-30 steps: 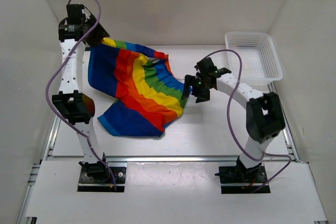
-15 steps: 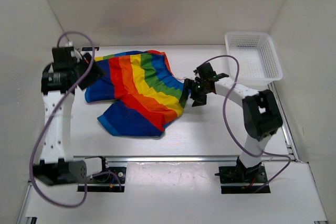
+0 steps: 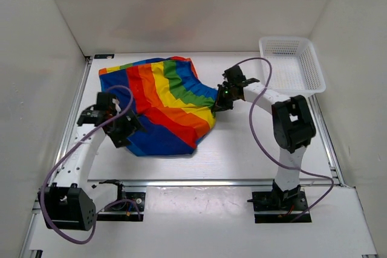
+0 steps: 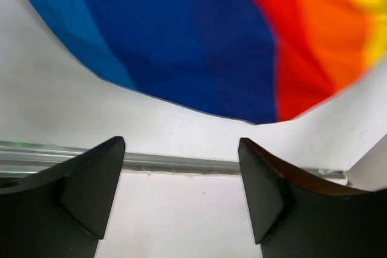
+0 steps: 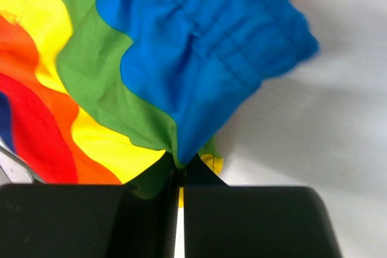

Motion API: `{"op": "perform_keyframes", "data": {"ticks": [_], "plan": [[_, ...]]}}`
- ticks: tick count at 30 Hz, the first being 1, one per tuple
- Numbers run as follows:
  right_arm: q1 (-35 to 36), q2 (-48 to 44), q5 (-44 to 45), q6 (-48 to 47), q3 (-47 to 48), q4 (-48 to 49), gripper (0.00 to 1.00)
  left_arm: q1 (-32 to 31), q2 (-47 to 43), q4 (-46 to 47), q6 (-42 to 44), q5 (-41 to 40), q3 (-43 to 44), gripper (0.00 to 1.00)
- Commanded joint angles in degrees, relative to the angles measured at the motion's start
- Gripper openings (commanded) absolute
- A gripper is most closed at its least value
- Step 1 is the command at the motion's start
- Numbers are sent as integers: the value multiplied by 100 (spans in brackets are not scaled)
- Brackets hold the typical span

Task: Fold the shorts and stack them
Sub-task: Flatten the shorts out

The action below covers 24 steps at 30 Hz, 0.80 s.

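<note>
1. At the table's (image 3: 254,149) centre-left, the shorts (image 3: 163,98) now lie spread flatter. The left gripper (image 3: 128,130) has let go and swung to their near-left edge, jaws parted.
2. The right gripper (image 3: 219,102) has just clamped onto their right edge, likely to start a fold.
3. Only the right wrist view shows cloth pinched between its fingers (image 5: 242,222). The left wrist view shows an empty gap.

Grippers, mine: two, namely left gripper (image 3: 132,130) and right gripper (image 3: 216,105).
Shorts (image 3: 163,101): one pair, rainbow-striped, between my two grippers.
Basket (image 3: 284,40): one, white mesh, out beyond my right gripper.
Cables (image 3: 257,140): two, purple, one trailing behind each gripper.
Table (image 3: 242,149): one, white, beneath both grippers.
</note>
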Motion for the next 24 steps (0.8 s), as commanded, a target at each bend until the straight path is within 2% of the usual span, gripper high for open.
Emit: {"op": "perform_keyframes", "data": {"ticks": [1, 5, 8, 12, 17, 19, 22, 23, 24], "plan": [[-386, -1010, 379, 103, -235, 70, 0, -590, 25, 460, -725, 420, -792, 89], [-800, -1503, 309, 157, -745, 123, 0, -1242, 367, 891, -1262, 360, -1304, 91], [-862, -1574, 247, 157, -807, 123, 0, -1568, 771, 1058, -1412, -61, -1358, 94], [-862, -1574, 195, 157, -807, 123, 0, -1998, 1369, 1577, -1466, -63, -1358, 95], [-862, -1574, 142, 157, -807, 123, 0, -2709, 2195, 1885, -1641, -343, -849, 95], [-862, -1626, 89, 157, -807, 123, 0, -2825, 2634, 1947, -1642, -545, -594, 91], [-862, -1626, 89, 157, -807, 71, 0, -2825, 3180, 2017, -1590, -756, -181, 64], [-862, -1626, 89, 96, -807, 70, 0, -2825, 3181, 2017, -1589, -757, -84, 20], [-862, -1626, 89, 95, -755, -8, 0, -2730, 3181, 1887, -1502, -757, 56, 10]]}}
